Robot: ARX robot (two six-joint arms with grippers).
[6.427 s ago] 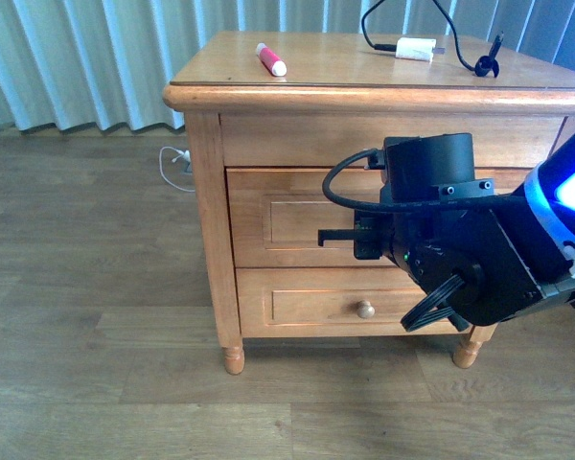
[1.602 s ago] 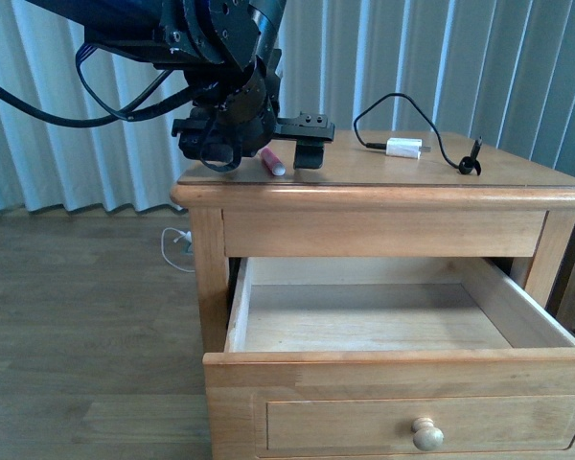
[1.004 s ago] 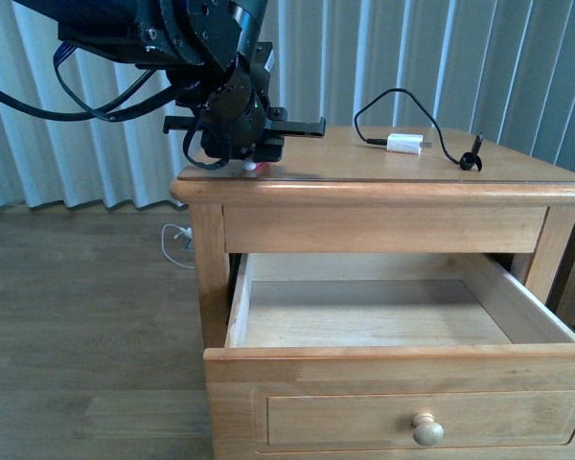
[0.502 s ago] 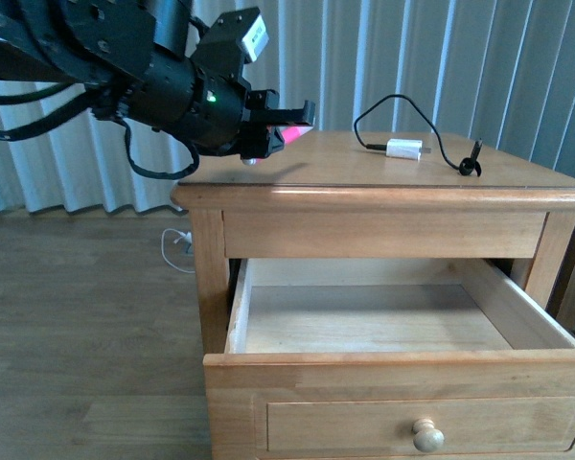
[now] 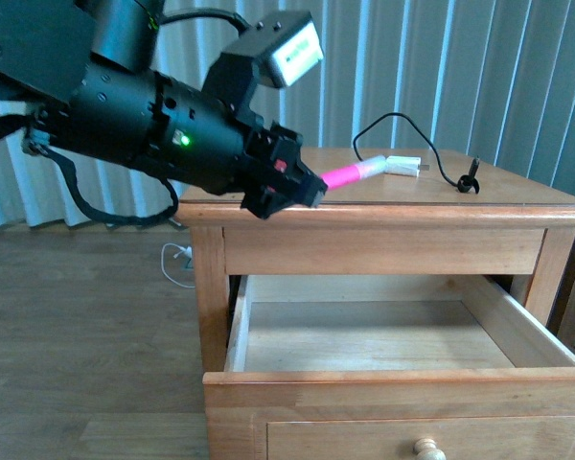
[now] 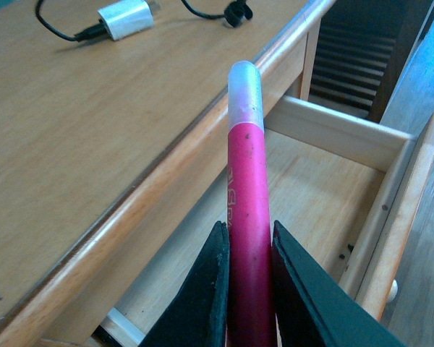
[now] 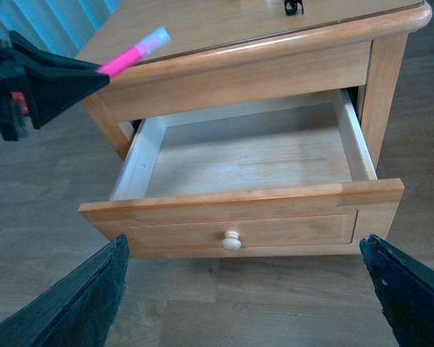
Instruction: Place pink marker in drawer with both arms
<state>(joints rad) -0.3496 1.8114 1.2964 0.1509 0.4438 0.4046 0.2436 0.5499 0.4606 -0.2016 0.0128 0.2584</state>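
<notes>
Since half a second ago, the bulky black left arm [image 5: 144,125] has swung forward past the honey-coloured wooden nightstand [image 5: 383,251] and its glossy surface. The boxy, smooth-planked wooden drawer [image 5: 393,379] stands pulled out. The left gripper [image 5: 311,189] jaws pinch the slim magenta-pink marker [image 5: 350,174], frosted white cap outward, in mid-air at the top's front edge. The right gripper [image 7: 249,289] jaws are spread wide.

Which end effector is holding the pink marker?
The left end effector, shut on the pink marker. The right end effector is open and empty, facing the drawer.
</notes>
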